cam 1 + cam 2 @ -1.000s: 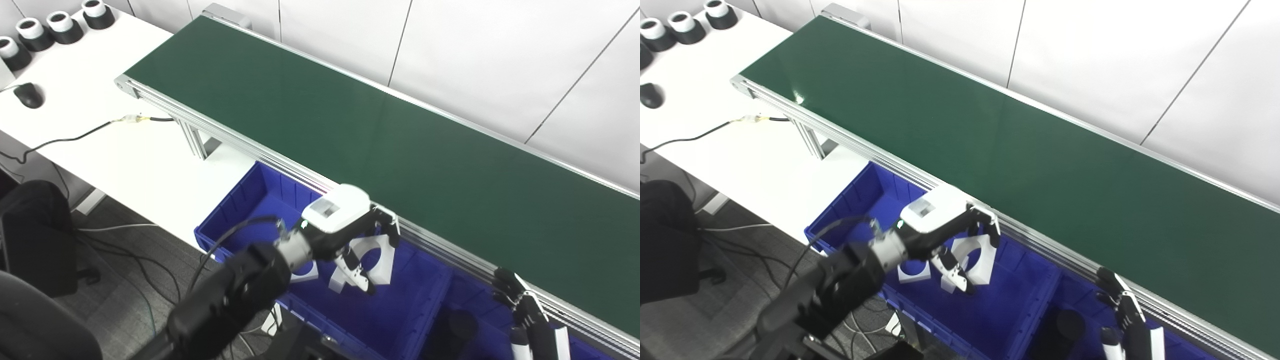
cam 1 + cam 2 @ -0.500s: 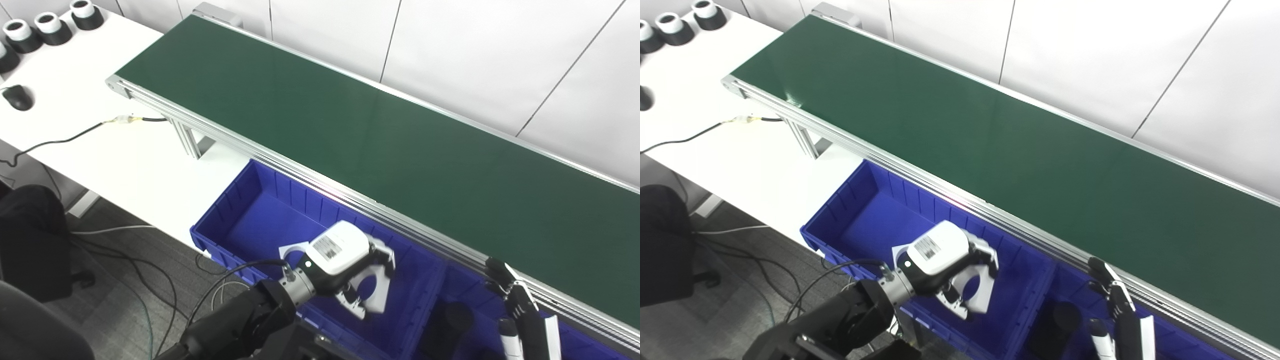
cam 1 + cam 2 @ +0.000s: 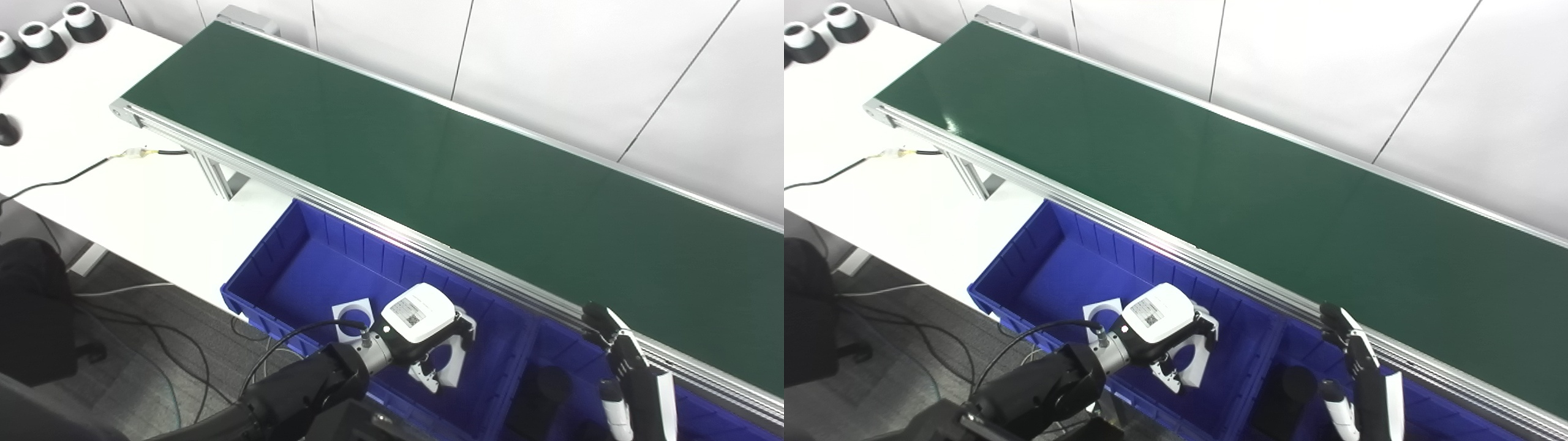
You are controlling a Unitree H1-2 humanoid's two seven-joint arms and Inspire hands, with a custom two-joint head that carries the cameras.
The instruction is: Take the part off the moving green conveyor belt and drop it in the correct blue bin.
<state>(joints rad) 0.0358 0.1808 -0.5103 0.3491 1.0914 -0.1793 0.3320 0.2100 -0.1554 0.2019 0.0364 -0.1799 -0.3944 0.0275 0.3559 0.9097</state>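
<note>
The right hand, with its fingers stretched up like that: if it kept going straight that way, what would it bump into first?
Probably the conveyor's aluminium side rail: the right hand points up at it over the blue bin. Depth is unclear.

Bright even light, sharp, faint belt [image 3: 429,159] glare

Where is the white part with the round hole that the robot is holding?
The white part is in the left hand, low inside the left blue bin, just right of another white part lying on the bin floor.
</note>
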